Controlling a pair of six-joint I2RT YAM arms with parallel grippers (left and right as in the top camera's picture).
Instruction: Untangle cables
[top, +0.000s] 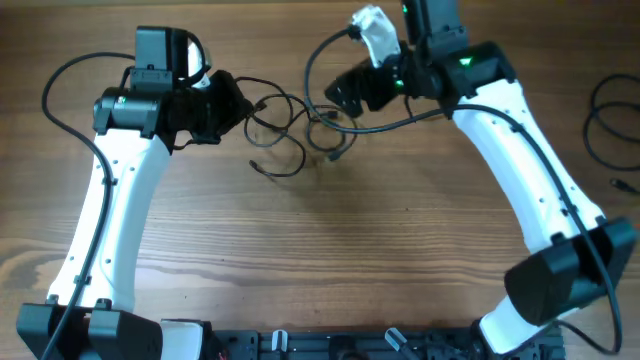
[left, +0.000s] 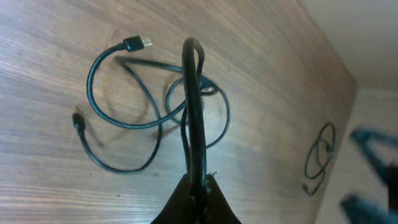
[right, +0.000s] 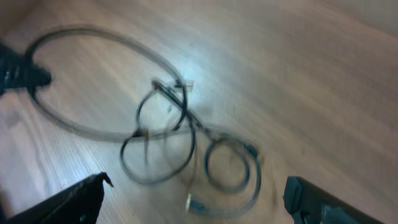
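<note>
Left gripper (left: 198, 186): pinched together on one strand of the cables (top: 290, 130). On my left wrist cam that strand stands up from the fingers as a narrow doubled loop.
Right gripper (top: 343, 97): fingers (right: 81, 199) spread wide apart, hovering above the right side of the bunch, with the cords lying on the wood under the gap.
Cables: bunched toward the far middle of the table (top: 400, 230), right between my two grippers, a handful of thin black loops crossing over each other.
Plug ends: one plug (left: 137, 43) sits at the end of a big open loop lying flat. Another end (left: 78, 118) lies off to the side of it, also on the wood.
Crossing spot (left: 208, 90): just beside the lifted strand, where the smaller loops overlap.
Right wrist cam: pretty blurry, so it looks like roughly three rings overlapping, and I can't tell which strand runs over which.
Spare cord (top: 605, 120): loose curl at the right edge of the table, well apart from the bunch.
</note>
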